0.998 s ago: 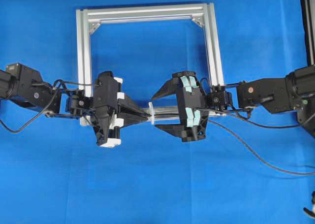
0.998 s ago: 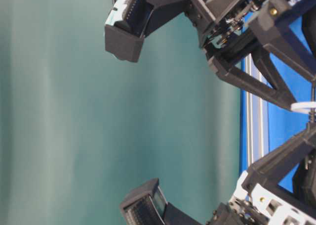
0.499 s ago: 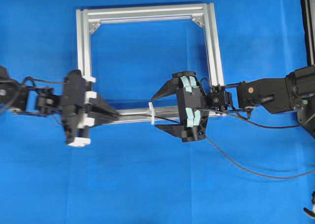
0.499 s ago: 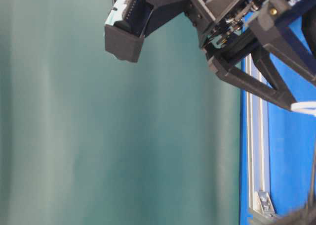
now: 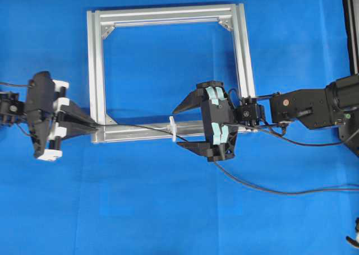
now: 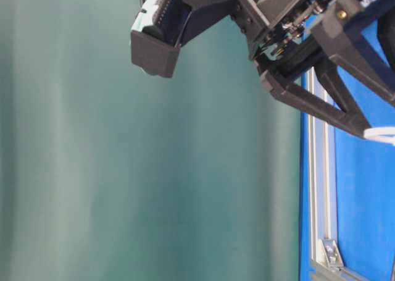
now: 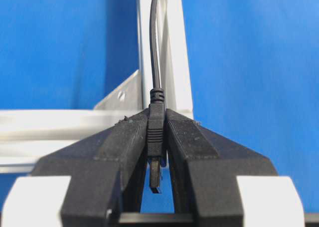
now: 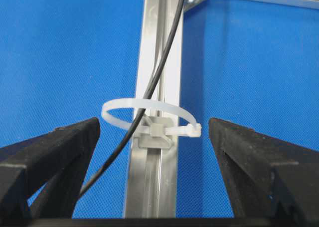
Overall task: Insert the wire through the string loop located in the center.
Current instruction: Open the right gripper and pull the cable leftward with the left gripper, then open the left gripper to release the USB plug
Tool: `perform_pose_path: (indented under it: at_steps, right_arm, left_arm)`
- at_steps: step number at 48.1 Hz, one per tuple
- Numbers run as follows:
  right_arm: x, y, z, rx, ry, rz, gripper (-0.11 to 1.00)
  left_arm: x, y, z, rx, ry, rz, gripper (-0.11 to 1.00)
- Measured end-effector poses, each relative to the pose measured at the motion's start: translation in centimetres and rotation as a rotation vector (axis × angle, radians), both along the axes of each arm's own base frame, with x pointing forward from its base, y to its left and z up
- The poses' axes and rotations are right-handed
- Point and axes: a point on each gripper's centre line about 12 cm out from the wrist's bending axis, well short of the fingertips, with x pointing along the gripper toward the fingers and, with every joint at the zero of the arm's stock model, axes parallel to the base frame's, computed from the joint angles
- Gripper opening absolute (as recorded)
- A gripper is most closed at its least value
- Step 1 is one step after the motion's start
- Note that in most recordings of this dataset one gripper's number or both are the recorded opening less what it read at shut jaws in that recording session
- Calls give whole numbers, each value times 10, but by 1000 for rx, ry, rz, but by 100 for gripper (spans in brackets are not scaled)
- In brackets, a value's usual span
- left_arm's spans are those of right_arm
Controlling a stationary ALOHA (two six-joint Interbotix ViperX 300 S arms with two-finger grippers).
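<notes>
No writing reads anywhere; the left end effector (image 7: 157, 152) pinches the thin black wire's (image 5: 140, 128) plug (cable threaded through the whitish zip-tie string loop (image 8: 149, 118)), which sits between the right end effector's (image 8: 154, 137) wide-spread jaws

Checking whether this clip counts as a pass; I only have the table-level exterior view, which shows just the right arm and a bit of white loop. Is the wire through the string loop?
Observer: Yes. The right wrist view shows the wire passing inside the string loop.
Operator: Who has the wire?
Observer: The left hand is shut on the wire's connector plug, seen in the left wrist view.
Operator: And the right hand?
Observer: The right hand is open, one finger on each side of the loop, touching neither loop nor wire.
Operator: Where is the left hand?
Observer: Overhead, it sits outside the aluminium frame, near its lower left corner.
</notes>
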Motion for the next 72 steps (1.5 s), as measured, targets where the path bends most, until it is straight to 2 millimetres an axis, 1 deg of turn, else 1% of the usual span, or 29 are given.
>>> perform_pose_path:
  at_steps: [5, 13, 23, 44, 45, 47, 52, 54, 56, 59, 62, 72]
  right_arm:
    - [0, -1, 0, 0, 0, -1, 96]
    - [0, 0, 0, 1, 0, -1, 96]
    - [0, 0, 0, 1, 0, -1, 96]
    - [0, 1, 0, 1, 0, 1, 96]
    - [0, 1, 0, 1, 0, 1, 96]
    - [0, 0, 0, 1, -1, -1, 96]
    - [0, 0, 0, 1, 0, -1, 96]
    - [0, 0, 0, 1, 0, -1, 96]
    - [0, 0, 0, 1, 0, -1, 96]
    - [0, 0, 0, 0, 0, 0, 96]
    - [0, 1, 0, 1, 0, 1, 96]
    - [0, 1, 0, 1, -1, 1, 96]
  left_arm:
    - [-14, 2, 1, -6, -6, 1, 9]
    - [-25, 2, 7, -14, -30, -4, 9]
    - [-26, 1, 5, -9, -5, -9, 9]
    - [-23, 2, 5, -9, -4, -5, 9]
    - [-23, 2, 5, -9, -4, -5, 11]
    - [-23, 2, 5, -12, -4, -4, 19]
    - [-23, 2, 5, -15, -3, -2, 50]
    - [-23, 2, 5, -13, -4, -2, 65]
    - [-23, 2, 5, -12, -4, -2, 76]
    - [-23, 2, 5, -11, -4, -3, 88]
    - [-23, 2, 5, -11, -2, -2, 92]
    - [-23, 3, 5, -11, -2, 0, 92]
